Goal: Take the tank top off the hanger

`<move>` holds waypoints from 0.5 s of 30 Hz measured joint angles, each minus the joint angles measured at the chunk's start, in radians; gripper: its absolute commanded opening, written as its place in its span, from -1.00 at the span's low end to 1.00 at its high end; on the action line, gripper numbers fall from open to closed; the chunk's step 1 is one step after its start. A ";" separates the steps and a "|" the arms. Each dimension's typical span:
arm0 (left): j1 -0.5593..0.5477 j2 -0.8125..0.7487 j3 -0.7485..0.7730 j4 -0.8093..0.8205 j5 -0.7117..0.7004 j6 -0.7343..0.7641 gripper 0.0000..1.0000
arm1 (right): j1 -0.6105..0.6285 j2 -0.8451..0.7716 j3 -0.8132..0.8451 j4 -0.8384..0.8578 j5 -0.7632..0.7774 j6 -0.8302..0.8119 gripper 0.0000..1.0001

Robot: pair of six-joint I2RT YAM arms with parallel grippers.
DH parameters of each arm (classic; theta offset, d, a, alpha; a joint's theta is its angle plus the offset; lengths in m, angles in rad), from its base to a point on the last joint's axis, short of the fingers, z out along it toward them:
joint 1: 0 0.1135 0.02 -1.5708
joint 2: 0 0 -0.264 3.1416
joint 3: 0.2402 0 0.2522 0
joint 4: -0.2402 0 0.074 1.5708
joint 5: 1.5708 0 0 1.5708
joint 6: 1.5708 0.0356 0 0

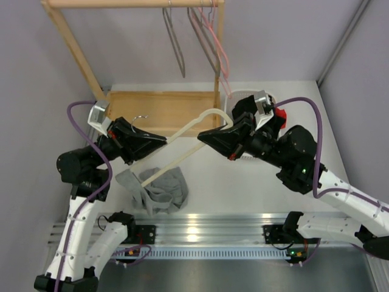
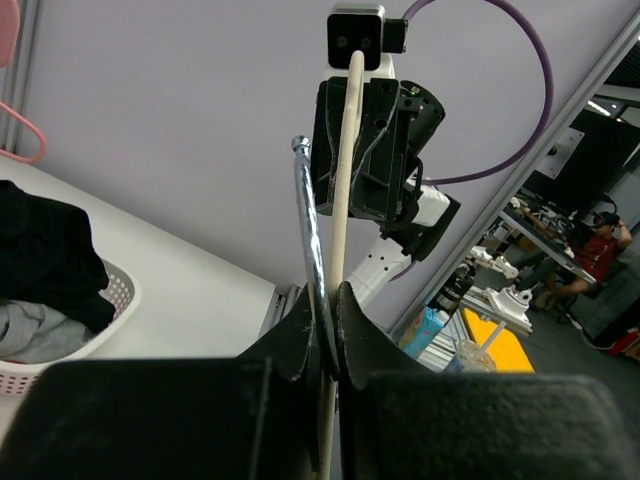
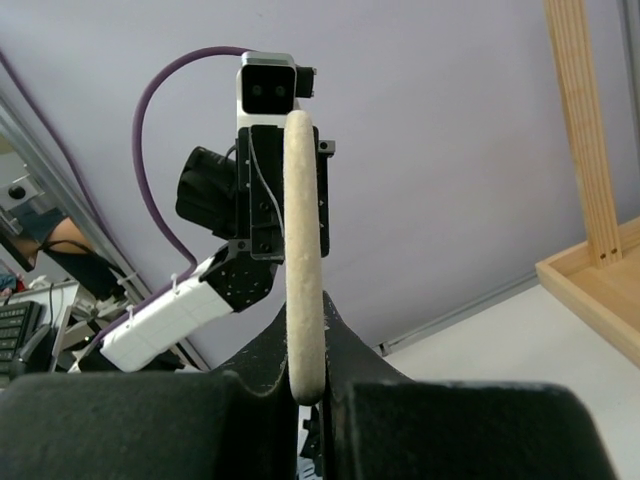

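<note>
A cream hanger [image 1: 188, 126] is held in the air between both grippers. My left gripper [image 1: 163, 139] is shut on it by its metal hook [image 2: 310, 230], and the cream bar [image 2: 345, 180] runs up behind the jaws. My right gripper [image 1: 202, 136] is shut on the hanger's curved shoulder [image 3: 303, 250]. The grey tank top [image 1: 161, 191] still hangs from the hanger's lower end below my left gripper. The hanger's lower end [image 1: 146, 178] reaches down to the cloth's edge.
A wooden rack [image 1: 73, 42] stands at the back on its wooden base [image 1: 158, 109], with grey hangers [image 1: 176, 42] and a pink one [image 1: 220, 52] on it. A white laundry basket [image 2: 110, 300] of dark clothes sits behind my right arm.
</note>
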 measured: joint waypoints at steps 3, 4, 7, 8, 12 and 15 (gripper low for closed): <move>-0.001 0.000 0.000 0.007 0.005 0.002 -1.00 | 0.000 0.001 0.001 0.001 -0.002 0.003 -1.00; -0.002 -0.001 0.000 0.008 0.005 0.002 -1.00 | 0.000 0.002 0.001 0.001 -0.003 0.004 -1.00; -0.003 -0.008 0.000 0.005 0.005 0.014 -1.00 | 0.000 0.004 0.002 0.002 -0.006 0.004 -0.79; -0.003 -0.012 0.000 0.000 0.004 0.021 -1.00 | 0.000 0.005 0.002 0.002 -0.007 0.004 -0.50; -0.012 -0.024 0.007 -0.079 0.005 0.076 -1.00 | -0.001 0.016 0.002 0.005 0.012 -0.019 0.81; -0.013 -0.018 0.041 -0.176 -0.006 0.130 -1.00 | -0.001 0.024 0.002 -0.009 0.025 -0.053 0.99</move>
